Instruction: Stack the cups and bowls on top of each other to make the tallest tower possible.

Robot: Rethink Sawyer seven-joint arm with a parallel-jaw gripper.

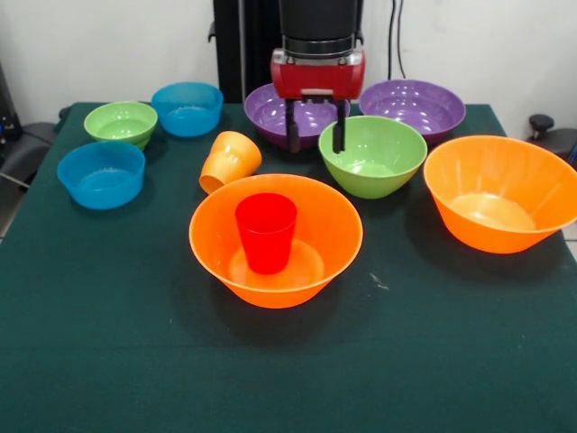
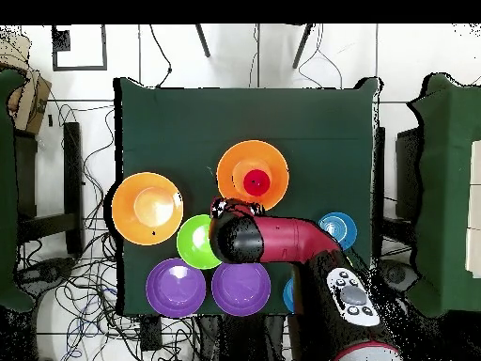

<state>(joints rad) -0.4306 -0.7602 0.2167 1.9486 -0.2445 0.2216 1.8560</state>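
Nearest the lower middle of the front view, a large orange bowl (image 1: 276,236) is sitting with the red cup (image 1: 266,232) standing upright inside it, mouth up; I am taking this as the start of the tower. Both are looking like thin glossy plastic, so I am expecting them to be light, stiff and a bit slippery, best taken by pinching the rim wall.

Right of it, at the frame's right edge, the second large orange bowl (image 1: 501,192) is resting alone. Just behind the first bowl, the orange cup (image 1: 229,161) is lying tipped on its side, mouth toward the upper right; I am judging it awkward to grip until my jaws straddle its wall.

At centre right the medium green bowl (image 1: 372,155) is sitting, and my gripper (image 1: 315,135) is hanging open and empty just above its left rim, fingers apart, holding nothing.

On the left, one blue bowl (image 1: 101,174) is lying nearer, with the small green bowl (image 1: 121,123) and another blue bowl (image 1: 187,108) behind it. Farthest, at the upper middle, two purple bowls (image 1: 413,106) are sitting side by side behind my gripper.
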